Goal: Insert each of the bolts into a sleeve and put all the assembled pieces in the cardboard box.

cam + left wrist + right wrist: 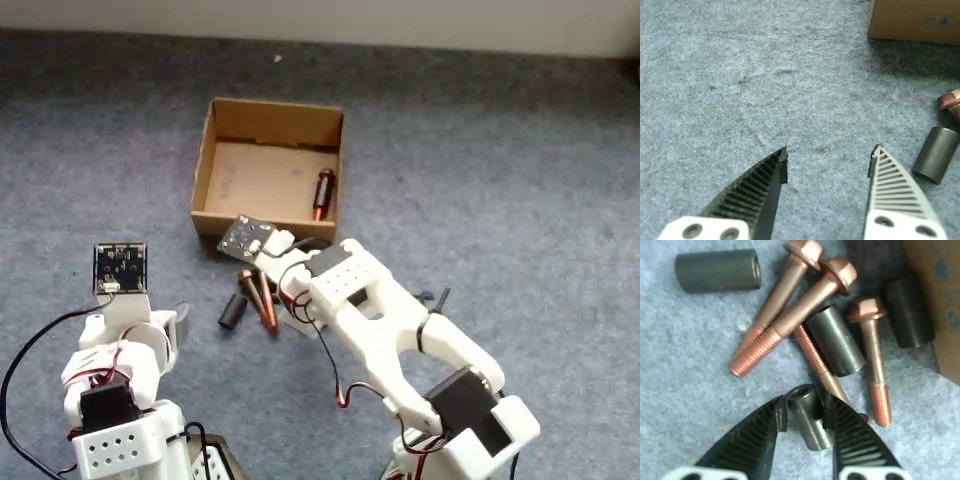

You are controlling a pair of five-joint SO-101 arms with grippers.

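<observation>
A dark sleeve [809, 422] sits between the fingers of the right gripper [805, 412], which has narrowed nearly to the sleeve's width and is still closing on it, open end facing up. Just beyond lie copper bolts [790, 315], crossed and touching, with a second sleeve [835, 340] resting among them and a third sleeve [907, 310] against the wall of the box [205, 170]. A lone sleeve [232, 311] lies a little apart from the pile, on the left arm's side. In the box, one assembled piece [322, 193] lies along the wall on the right of the high view. The left gripper [829, 159] is spread wide and holds nothing, low over grey carpet [520, 150] near the lone sleeve.
</observation>
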